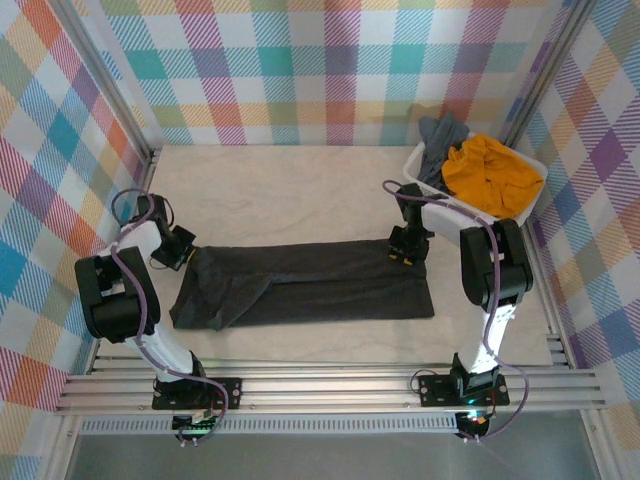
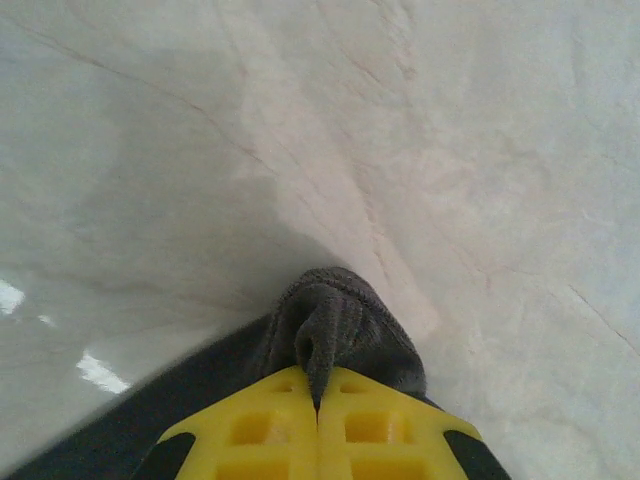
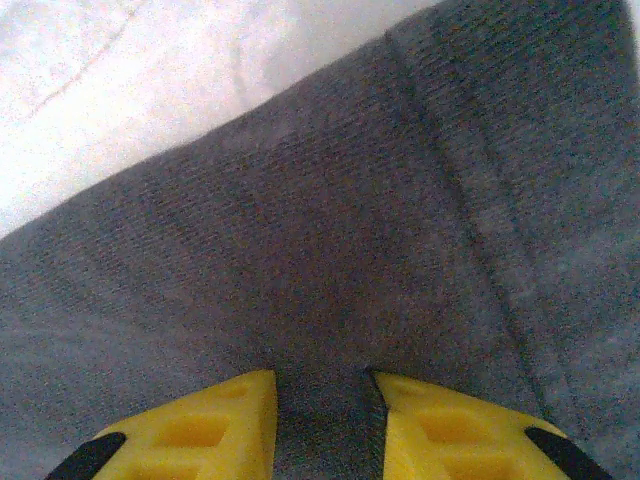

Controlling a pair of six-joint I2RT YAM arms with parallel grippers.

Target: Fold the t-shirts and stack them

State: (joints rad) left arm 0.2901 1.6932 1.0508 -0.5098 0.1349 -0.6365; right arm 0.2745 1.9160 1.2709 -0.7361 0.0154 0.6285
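Left jaws: your left gripper (image 2: 318, 392) is closed, yellow pads meeting, with a nub of the charcoal shirt (image 1: 320, 285) pinched between them and poking out ahead.
Right jaws: your right gripper (image 3: 320, 395) has its pads apart. Cloth lies flat across the gap with no bunch pulled up, so I read it as not gripping.
Shirt position: folded into a long band on the table (image 1: 280, 190), mid-depth, just ahead of both arms.
Long axis: left-right across the table. The left gripper has the far-left end at its back corner. The right gripper sits over the back edge near the right end, inboard of the corner.
Next move turns on: my read is that the band wants folding end over end along that axis. The left arm has the hold, but it lets go next and its end stays in place.
Other shirts: mustard shirt (image 1: 490, 175) and slate grey shirt (image 1: 445, 135) are heaped in the basket (image 1: 415, 160) at the back right, nearer the right arm.
Hard to make out: the left wrist view cuts the shirt off behind the pads, so you can't count the layers in the pinch. The right wrist view is too close to tell whether the pads touch the cloth or hover. From above, the left end looks rumpled.
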